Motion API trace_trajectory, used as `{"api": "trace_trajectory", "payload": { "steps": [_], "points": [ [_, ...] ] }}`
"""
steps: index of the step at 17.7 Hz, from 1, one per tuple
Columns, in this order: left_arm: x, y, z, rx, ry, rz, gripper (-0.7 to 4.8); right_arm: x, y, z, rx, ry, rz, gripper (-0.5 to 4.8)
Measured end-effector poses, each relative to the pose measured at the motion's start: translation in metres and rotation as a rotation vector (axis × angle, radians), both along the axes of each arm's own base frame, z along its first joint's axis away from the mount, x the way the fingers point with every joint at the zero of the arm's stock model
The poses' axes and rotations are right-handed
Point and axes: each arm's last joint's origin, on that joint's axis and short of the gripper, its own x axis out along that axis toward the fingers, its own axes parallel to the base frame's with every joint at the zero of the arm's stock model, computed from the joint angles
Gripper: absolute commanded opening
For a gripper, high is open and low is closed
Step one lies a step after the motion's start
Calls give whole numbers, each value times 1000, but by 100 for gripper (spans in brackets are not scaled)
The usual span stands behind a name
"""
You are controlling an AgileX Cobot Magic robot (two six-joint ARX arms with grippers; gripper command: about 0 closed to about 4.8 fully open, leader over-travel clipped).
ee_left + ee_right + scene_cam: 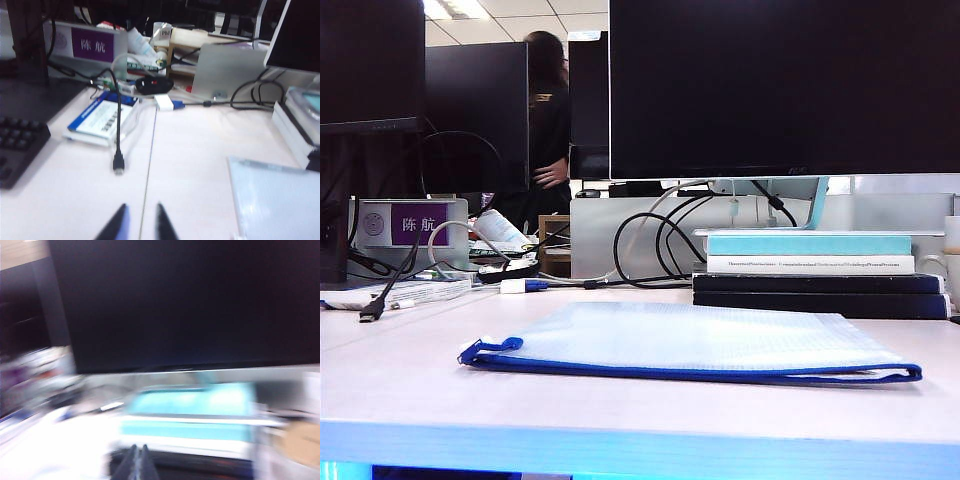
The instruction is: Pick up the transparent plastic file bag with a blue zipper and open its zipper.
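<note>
Pale desk [400, 390] amid office clutter: large black monitor [785, 85], stacked books [815, 270], cables. Flat translucent grid-textured plastic file bag [690, 340] lying on desk in front of books, untouched, long axis across exterior view, bright blue zipper [690, 372] along near edge. Left gripper [139, 222] above bare desk beside bag, fingers narrowly apart, empty. Right gripper [137, 462] facing books, closed, empty.
</note>
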Motion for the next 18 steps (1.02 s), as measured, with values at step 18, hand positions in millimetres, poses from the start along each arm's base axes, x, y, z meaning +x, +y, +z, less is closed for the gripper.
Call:
{"api": "trace_trajectory", "payload": {
  "steps": [18],
  "points": [
    [-15,2,-54,53,-4,2,15,-6,-6,-100,32,405,-339,-5]
  ]
}}
